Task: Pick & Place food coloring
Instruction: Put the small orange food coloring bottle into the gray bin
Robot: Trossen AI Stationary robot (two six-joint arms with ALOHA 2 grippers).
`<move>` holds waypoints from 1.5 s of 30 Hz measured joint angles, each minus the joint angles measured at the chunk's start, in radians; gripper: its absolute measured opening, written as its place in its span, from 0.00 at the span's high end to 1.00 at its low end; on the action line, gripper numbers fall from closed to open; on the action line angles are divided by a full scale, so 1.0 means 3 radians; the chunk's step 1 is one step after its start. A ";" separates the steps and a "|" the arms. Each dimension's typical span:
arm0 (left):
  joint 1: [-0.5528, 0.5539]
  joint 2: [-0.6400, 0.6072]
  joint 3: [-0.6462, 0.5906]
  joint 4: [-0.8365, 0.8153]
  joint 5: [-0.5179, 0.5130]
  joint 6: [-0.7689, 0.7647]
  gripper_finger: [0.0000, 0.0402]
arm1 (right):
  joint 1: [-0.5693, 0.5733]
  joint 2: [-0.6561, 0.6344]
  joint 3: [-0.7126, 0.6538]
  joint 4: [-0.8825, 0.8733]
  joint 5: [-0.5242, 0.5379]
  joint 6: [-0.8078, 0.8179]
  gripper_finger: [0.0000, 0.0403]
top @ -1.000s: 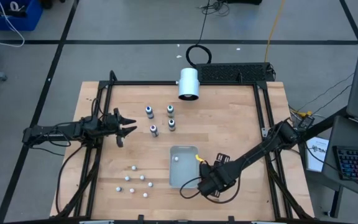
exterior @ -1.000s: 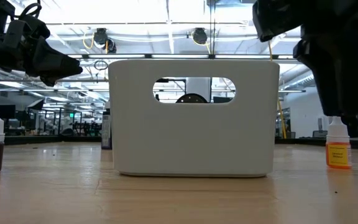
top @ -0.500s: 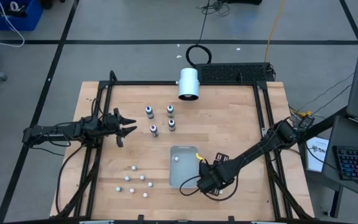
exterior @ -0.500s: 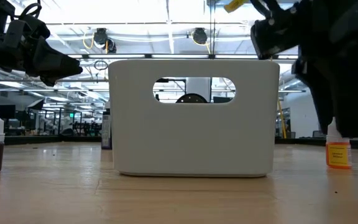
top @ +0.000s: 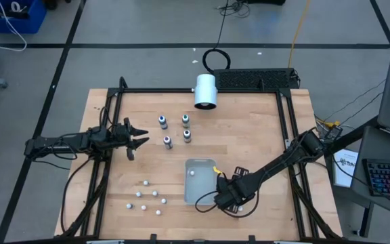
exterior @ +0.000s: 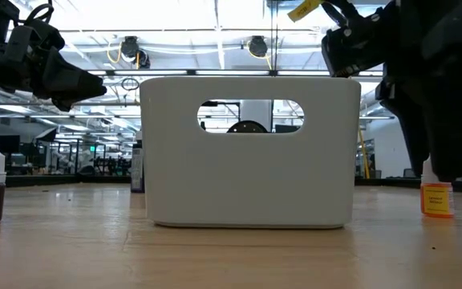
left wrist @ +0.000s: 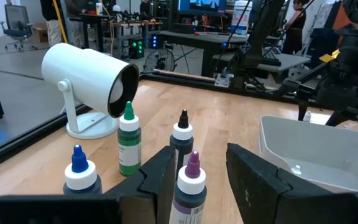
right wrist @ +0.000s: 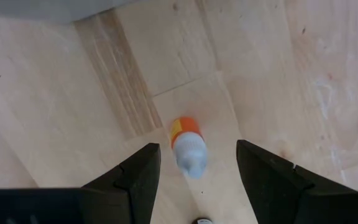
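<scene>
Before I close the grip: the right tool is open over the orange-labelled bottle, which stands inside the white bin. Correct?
No. The right tool is open over the orange-labelled bottle, but it stands on the wooden table beside the white bin, as the low view shows.

Grey floor [top: 147, 27] with dark lines, blue bin [top: 12, 17]

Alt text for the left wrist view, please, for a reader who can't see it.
The left gripper has its two dark fingers open short of a purple-capped food coloring bottle on the wooden table. Blue-capped, green-capped and dark-capped bottles stand beyond it, then a white cylinder on a stand, with a grey bin alongside.
</scene>
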 joint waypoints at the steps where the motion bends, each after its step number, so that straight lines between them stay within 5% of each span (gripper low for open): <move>1: -0.0001 0.0001 0.0000 0.0000 0.0000 0.0000 0.63 | 0.0000 0.0000 0.0000 0.0001 0.0004 0.0000 0.50; 23: 0.0000 0.0001 0.0000 0.0000 0.0000 0.0000 0.63 | 0.0000 0.0000 0.0000 -0.0001 0.0006 -0.0014 0.72; 45: 0.0000 0.0001 0.0000 0.0001 0.0000 0.0000 0.63 | -0.0016 0.0000 -0.0155 0.0150 -0.0026 -0.0074 0.66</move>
